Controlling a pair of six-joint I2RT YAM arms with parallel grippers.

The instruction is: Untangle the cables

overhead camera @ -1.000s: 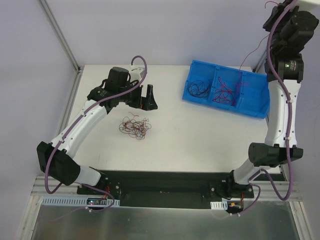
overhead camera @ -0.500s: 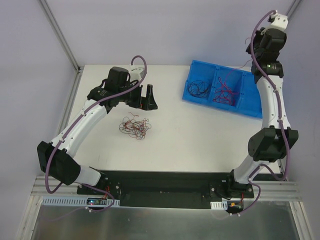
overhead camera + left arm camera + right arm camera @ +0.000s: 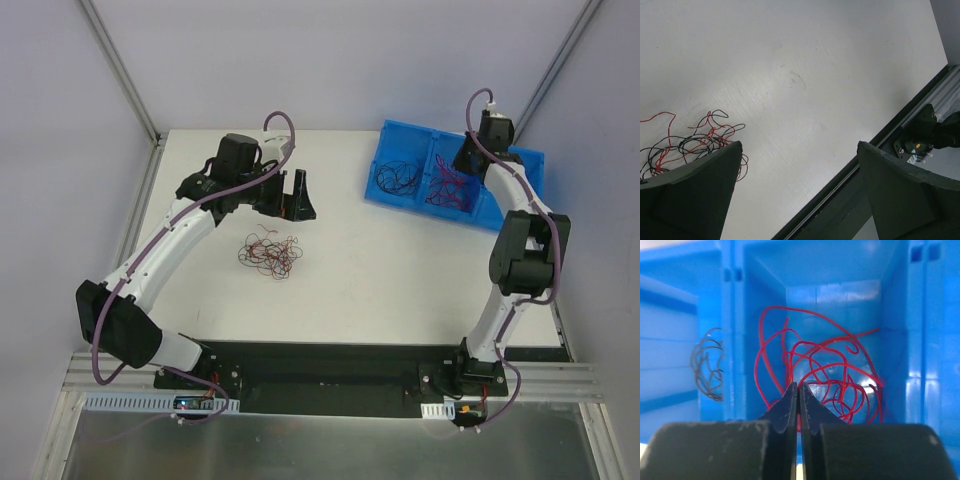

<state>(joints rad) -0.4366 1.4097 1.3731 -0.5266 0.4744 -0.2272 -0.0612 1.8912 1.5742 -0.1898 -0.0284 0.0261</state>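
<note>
Thin red-black cables (image 3: 270, 252), tangled heap

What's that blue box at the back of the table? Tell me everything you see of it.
The blue bin looks like moulded plastic, open-topped, split by walls into side-by-side compartments. It sits at the far right corner of the table, slightly askew. One compartment holds black wires, the next red wires; the right arm's fingers, shut, point into the red one.

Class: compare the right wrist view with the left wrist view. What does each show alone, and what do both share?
Only the right wrist view: the blue bin, red cables in one compartment, dark cables in the next one, and the right gripper shut. Only the left wrist view: a red-and-black tangle on the white table, and the left gripper open. Both: thin curly cables seen past the camera's own gripper.
</note>
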